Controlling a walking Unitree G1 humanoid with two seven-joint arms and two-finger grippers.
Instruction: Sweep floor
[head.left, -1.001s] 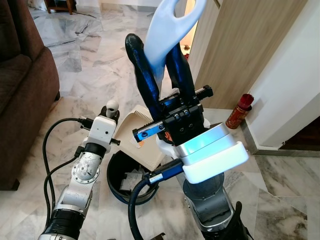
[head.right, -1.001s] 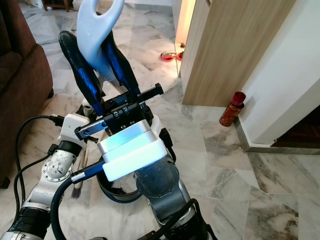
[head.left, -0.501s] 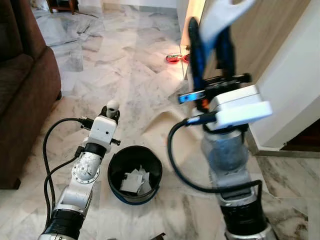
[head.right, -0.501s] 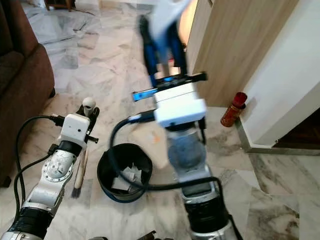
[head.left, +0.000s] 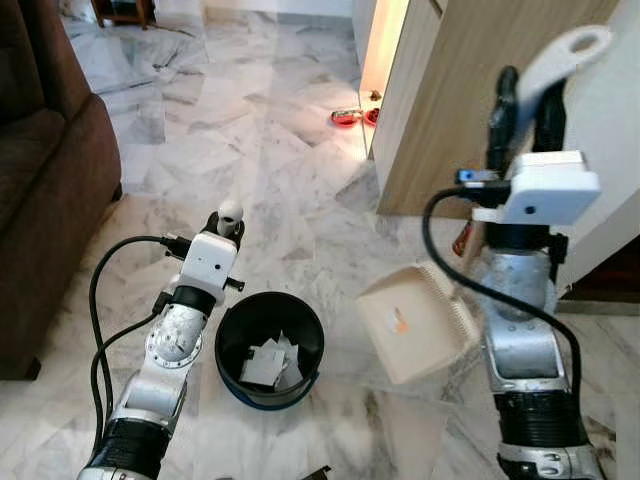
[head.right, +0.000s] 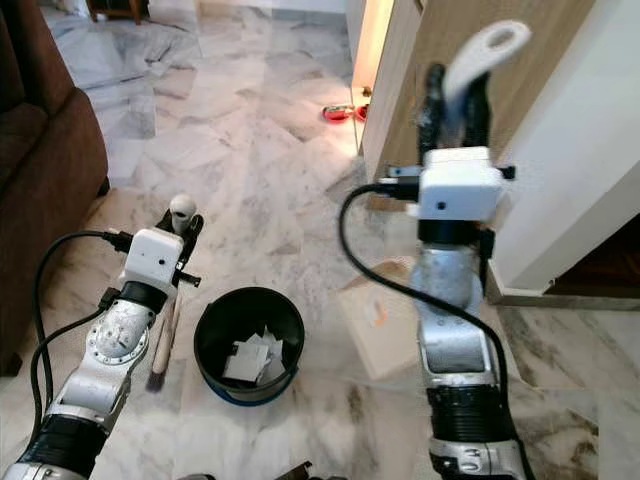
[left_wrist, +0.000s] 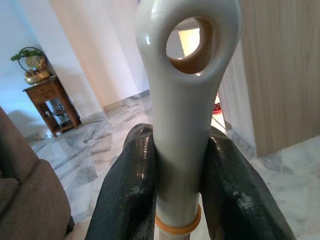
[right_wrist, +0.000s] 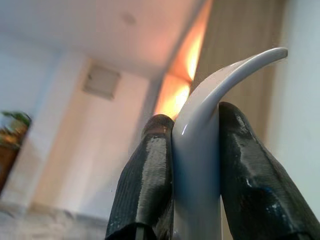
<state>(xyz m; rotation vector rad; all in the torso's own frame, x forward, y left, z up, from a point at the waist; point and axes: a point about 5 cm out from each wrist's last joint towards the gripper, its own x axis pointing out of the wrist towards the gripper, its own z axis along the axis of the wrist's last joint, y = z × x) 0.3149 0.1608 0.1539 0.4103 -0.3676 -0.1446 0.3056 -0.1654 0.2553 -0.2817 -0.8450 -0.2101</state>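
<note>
My right gripper (head.left: 528, 105) is raised at the right, shut on the white handle (right_wrist: 197, 150) of a cream dustpan (head.left: 410, 322). The pan hangs tilted just above the floor, to the right of a black bin (head.left: 270, 345) with paper scraps inside. My left gripper (head.left: 229, 222) is low at the left of the bin, shut on the white handle (left_wrist: 182, 100) of a small brush. The brush (head.right: 163, 335) points down beside the bin, with its bristles at the marble floor (head.left: 260, 160).
A brown sofa (head.left: 40, 190) fills the left side. A wooden panel (head.left: 450, 90) and a white wall (head.left: 615, 150) stand at the right, with a red can (head.left: 462, 240) at their foot. Red bowls (head.left: 350, 117) lie on the floor farther off.
My right arm has swung from over the bin out to the right, carrying the dustpan away from the bin's mouth. The left arm and brush have stayed put.
</note>
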